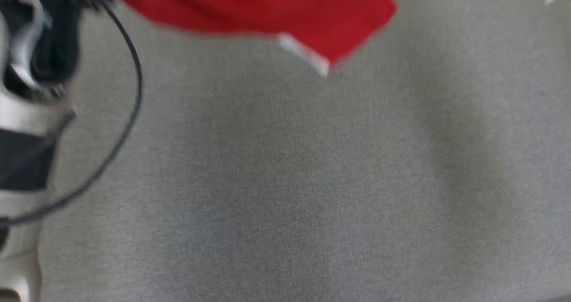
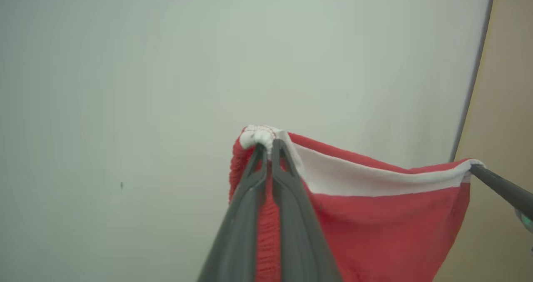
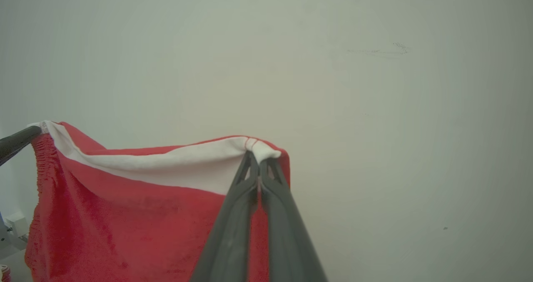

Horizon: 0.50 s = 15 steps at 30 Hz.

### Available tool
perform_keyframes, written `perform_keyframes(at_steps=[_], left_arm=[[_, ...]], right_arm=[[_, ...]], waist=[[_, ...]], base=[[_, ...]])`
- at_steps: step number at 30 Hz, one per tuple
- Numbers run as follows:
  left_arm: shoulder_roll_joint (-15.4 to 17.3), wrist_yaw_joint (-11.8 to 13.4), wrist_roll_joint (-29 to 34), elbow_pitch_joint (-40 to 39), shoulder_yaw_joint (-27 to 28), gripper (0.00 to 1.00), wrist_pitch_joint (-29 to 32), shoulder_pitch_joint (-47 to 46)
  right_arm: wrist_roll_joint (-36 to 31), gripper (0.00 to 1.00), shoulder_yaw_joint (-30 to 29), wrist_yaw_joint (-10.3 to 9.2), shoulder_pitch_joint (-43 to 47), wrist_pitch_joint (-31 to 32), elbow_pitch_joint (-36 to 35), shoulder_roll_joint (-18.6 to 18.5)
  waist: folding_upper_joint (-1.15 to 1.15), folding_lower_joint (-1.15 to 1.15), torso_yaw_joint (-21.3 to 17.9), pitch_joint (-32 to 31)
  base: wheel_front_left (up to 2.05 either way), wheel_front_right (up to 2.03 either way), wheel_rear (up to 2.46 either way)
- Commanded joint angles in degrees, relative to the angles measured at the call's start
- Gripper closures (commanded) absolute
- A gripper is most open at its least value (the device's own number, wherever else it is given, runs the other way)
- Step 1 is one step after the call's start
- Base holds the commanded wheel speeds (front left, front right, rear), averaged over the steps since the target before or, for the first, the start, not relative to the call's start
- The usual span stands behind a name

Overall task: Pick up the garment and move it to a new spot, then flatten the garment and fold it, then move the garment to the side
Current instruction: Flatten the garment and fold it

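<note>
Grey surface (image 1: 312, 181) lies below you while left gripper (image 2: 268, 146) and right gripper (image 3: 258, 159) each pinch a corner of the garment (image 1: 267, 3), hanging at top of frame; you look mid-carry, so next lower it flat.
</note>
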Motion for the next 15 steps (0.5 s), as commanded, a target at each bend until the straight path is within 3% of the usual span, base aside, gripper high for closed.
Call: perform_keyframes(at_steps=[1,8,12,15], left_arm=[[0.0,0.4,1.9,0.8,0.6,1.00,-1.8,-3.6],[-1.0,2.5,7.2,3.0,1.9,1.00,-8.8,-12.3],[-2.3,4.1,10.0,2.9,4.5,1.00,-11.9,-15.1],[-3.8,3.9,12.0,2.3,5.9,1.00,-12.4,-13.6]], right_arm=[[-1.7,1.00,-0.4,-0.13,-3.5,-2.6,0.9,0.6],[-11.3,1.00,-1.9,-0.13,-11.9,-12.7,4.1,0.1],[-19.9,1.00,-5.8,-0.13,-14.0,-18.7,4.8,2.3],[-26.0,1.00,-7.0,-0.13,-13.1,-20.1,4.5,4.3]], waist=[[-0.01,-0.02,-2.8,10.5],[-0.01,-0.02,-3.6,15.1],[-0.01,-0.02,-4.3,17.6],[-0.01,-0.02,-4.4,19.6]], base=[[0.00,0.00,0.00],[0.00,0.00,0.00],[0.00,0.00,0.00],[0.00,0.00,0.00]])
